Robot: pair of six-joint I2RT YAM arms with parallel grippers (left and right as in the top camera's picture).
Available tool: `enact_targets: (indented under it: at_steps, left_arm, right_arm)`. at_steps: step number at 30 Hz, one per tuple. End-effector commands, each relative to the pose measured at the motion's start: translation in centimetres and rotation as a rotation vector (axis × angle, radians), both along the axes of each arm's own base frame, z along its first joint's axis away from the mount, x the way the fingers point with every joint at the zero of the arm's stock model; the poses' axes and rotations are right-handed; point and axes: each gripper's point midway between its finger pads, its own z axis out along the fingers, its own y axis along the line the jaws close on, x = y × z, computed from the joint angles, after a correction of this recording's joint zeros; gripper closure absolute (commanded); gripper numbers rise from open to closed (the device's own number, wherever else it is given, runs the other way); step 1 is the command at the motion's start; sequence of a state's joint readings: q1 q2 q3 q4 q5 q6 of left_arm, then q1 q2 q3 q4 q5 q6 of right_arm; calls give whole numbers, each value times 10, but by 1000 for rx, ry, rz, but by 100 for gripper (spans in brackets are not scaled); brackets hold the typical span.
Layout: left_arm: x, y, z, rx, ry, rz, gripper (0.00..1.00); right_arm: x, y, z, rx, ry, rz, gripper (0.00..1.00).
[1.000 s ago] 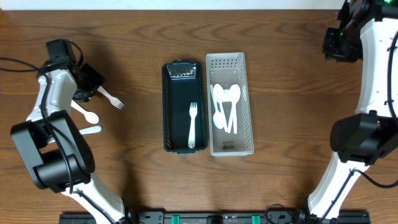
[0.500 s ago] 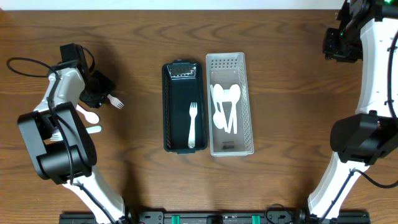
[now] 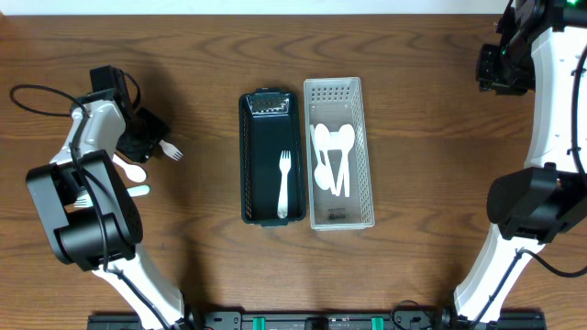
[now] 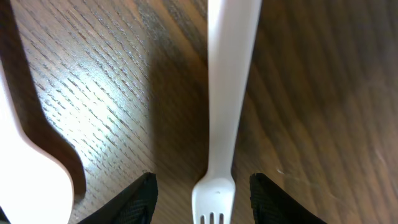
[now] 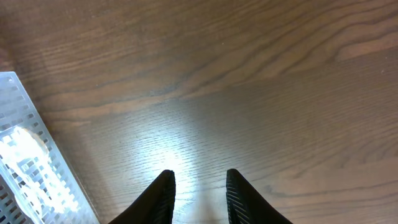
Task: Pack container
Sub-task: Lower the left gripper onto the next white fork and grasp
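Fork (image 4: pixel 227 93) tines past bottom edge

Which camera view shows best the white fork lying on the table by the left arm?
The left wrist view: the fork fills the frame, its tines inside the open left gripper. Overhead shows only its small tine end. The right wrist view misses it.
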State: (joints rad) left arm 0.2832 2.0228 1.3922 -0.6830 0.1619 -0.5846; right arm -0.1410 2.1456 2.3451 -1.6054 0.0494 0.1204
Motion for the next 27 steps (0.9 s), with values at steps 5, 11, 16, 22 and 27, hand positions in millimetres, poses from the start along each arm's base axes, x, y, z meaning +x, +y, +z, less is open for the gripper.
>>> enact_targets:
  at_steps: [5, 11, 16, 22, 27]
  left_arm:
    - [-14, 1, -40, -8, 104, 15, 49]
    - [-17, 0, -46, -13, 122, 15, 50]
    - [-17, -1, -46, -14, 125, 14, 70]
    - [-17, -1, -46, -12, 124, -4, 78]
    - [-19, -1, -46, -13, 129, -4, 90]
  right_arm:
    - [-2, 1, 17, -15, -39, 17, 70]
    - [-3, 1, 17, -14, -36, 17, 70]
    - [-3, 1, 17, -15, -36, 17, 70]
    - [-3, 1, 17, -16, -37, 20, 70]
    - [-2, 1, 17, -16, -40, 20, 70]
